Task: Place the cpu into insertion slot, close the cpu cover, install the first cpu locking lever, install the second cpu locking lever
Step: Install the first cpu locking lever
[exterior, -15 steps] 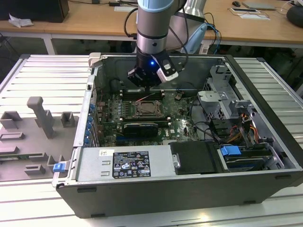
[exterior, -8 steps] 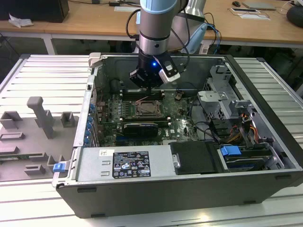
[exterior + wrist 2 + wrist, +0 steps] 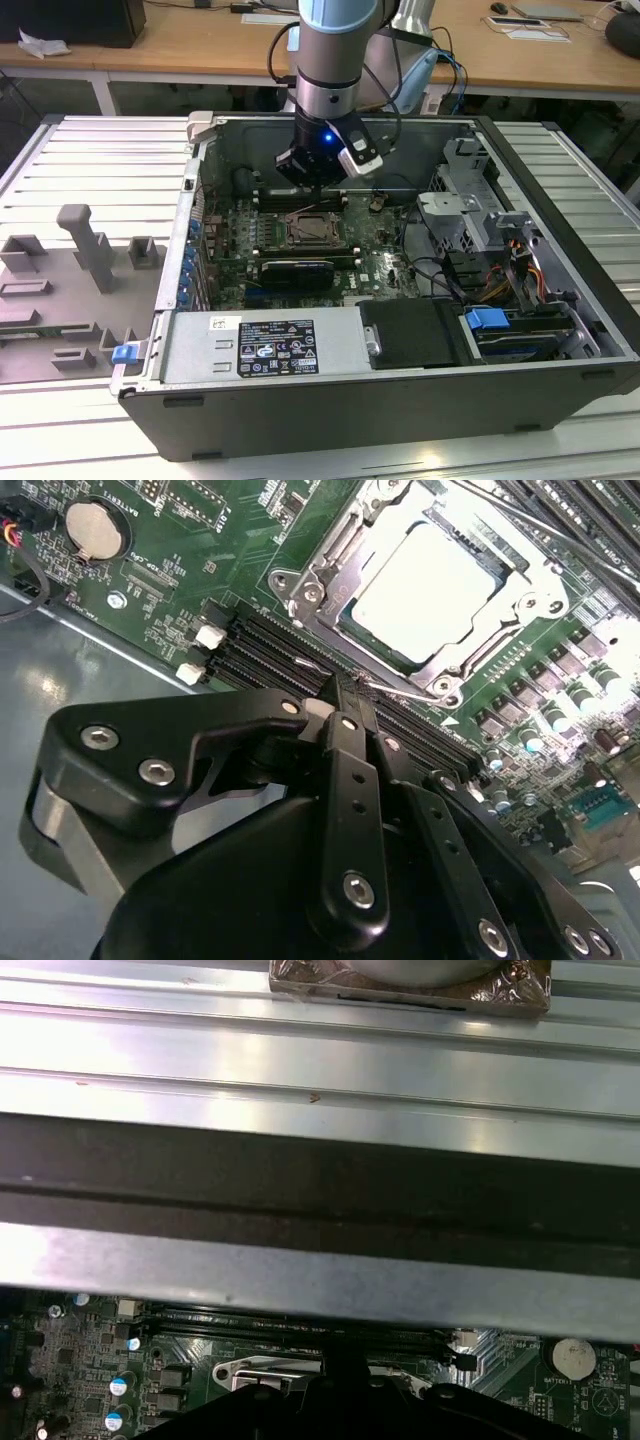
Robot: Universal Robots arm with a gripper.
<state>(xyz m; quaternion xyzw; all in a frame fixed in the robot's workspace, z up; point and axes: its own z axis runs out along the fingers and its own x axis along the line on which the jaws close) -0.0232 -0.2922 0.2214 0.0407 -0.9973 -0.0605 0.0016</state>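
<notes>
Second wrist view: gripper (image 3: 345, 695) has its black fingers together, pinched to a narrow tip with no visible gap and nothing held between them. The tip sits right at the near edge of the insertion slot (image 3: 330, 575), beside a thin wire locking lever (image 3: 405, 692) that runs along that edge. Can't tell if the tip actually touches the lever.

The cpu (image 3: 425, 590) is already seated in the slot, pale silver top facing up and flat. The cpu cover (image 3: 470, 660) is down around it, its frame bordering the chip on all sides, with the chip showing through the window. Long black memory slots (image 3: 265, 645) run just beside the socket, between it and the gripper body. A round coin battery (image 3: 92, 528) sits well apart on the green motherboard (image 3: 200, 540).

Exterior view: the gripper (image 3: 318, 185) hangs straight down from the arm (image 3: 335, 50) into the open computer case (image 3: 400, 400), just above the socket (image 3: 314, 230) near the middle of the board. A blue light glows on the wrist. A grey fixture tray (image 3: 60, 290) lies outside the case on the exterior view's left, on the ribbed metal table (image 3: 100, 150).

First wrist view: the case wall (image 3: 320, 1190) crosses the frame, with the board and the coin battery (image 3: 573, 1357) beyond it.
</notes>
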